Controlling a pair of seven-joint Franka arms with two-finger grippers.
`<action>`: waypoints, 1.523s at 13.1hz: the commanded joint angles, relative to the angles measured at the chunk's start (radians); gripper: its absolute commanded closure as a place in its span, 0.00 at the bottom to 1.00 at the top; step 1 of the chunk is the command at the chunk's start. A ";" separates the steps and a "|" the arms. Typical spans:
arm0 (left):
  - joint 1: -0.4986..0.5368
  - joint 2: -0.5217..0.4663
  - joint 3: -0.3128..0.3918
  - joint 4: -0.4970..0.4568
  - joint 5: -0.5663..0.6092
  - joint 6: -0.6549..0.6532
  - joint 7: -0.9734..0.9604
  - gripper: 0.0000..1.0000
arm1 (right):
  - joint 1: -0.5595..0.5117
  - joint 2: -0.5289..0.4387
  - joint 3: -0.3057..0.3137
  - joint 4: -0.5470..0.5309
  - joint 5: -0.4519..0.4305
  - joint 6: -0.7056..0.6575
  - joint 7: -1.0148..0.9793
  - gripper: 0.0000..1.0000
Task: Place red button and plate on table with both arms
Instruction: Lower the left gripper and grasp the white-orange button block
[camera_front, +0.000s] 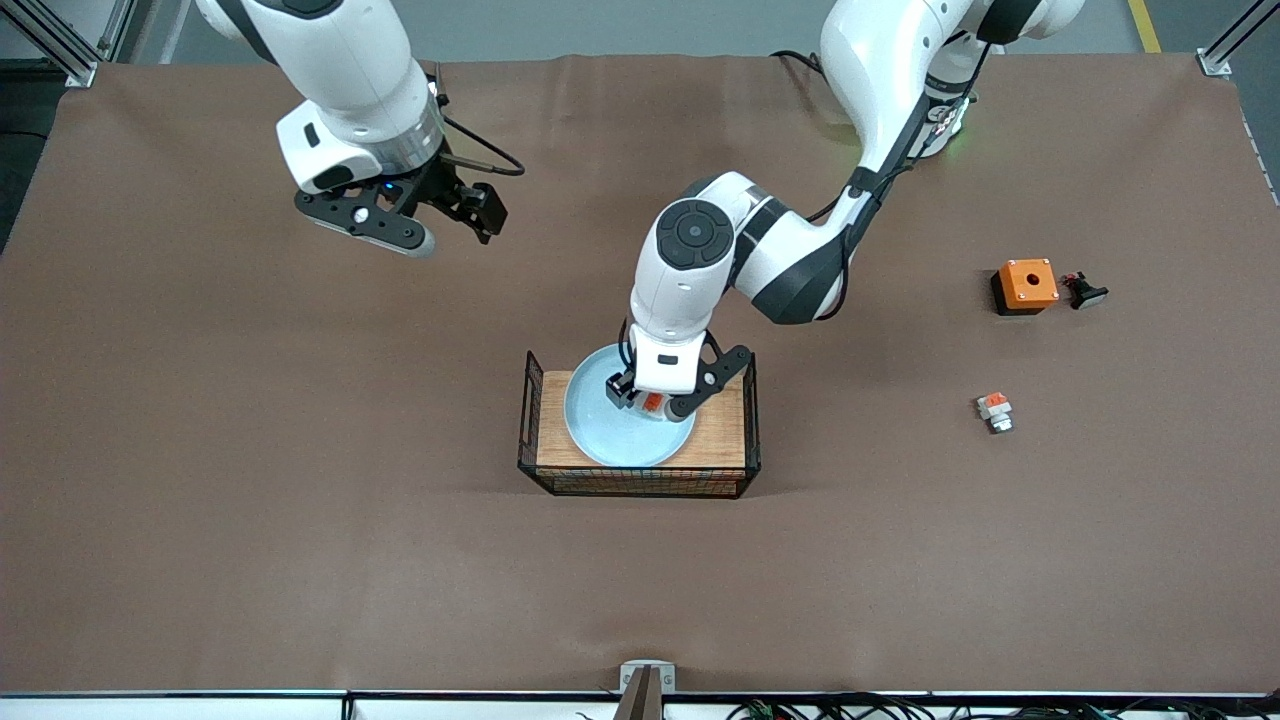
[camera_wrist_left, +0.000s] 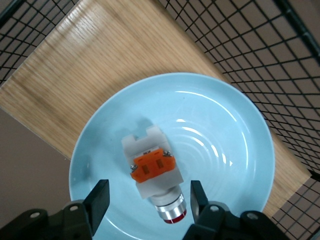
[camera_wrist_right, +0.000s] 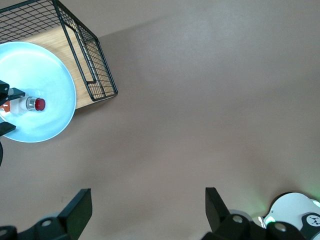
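Note:
The pale-blue plate (camera_front: 615, 440) lies on the wooden floor of a wire basket in the middle of the table. The red button (camera_wrist_left: 155, 172) lies on the plate, white-and-grey with an orange block and a silvery red-tipped end. My left gripper (camera_wrist_left: 148, 197) is open and low over the plate (camera_wrist_left: 220, 130), one finger on each side of the button's silvery end, not touching it. In the front view it (camera_front: 655, 400) covers most of the button (camera_front: 652, 403). My right gripper (camera_front: 450, 215) is open and empty, up over bare brown table (camera_wrist_right: 200, 100) toward the right arm's end. The right wrist view shows the plate (camera_wrist_right: 45, 70) and button (camera_wrist_right: 31, 104).
The black wire basket (camera_front: 640, 482) rings the plate with raised sides. Toward the left arm's end lie an orange box with a hole (camera_front: 1025, 284), a small black part (camera_front: 1086, 292) beside it, and a shorter orange-and-white piece (camera_front: 994, 410) nearer the front camera.

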 joint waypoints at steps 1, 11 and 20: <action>-0.009 0.029 0.015 0.029 0.005 0.059 -0.057 0.26 | -0.004 0.018 -0.011 0.013 -0.030 -0.002 0.025 0.00; -0.018 0.042 0.035 0.023 0.005 0.056 -0.062 0.86 | 0.010 0.043 -0.009 0.019 -0.087 0.002 0.001 0.01; -0.004 -0.205 0.035 0.018 0.120 -0.253 -0.042 0.99 | 0.047 0.065 -0.009 0.004 -0.073 0.004 0.089 0.05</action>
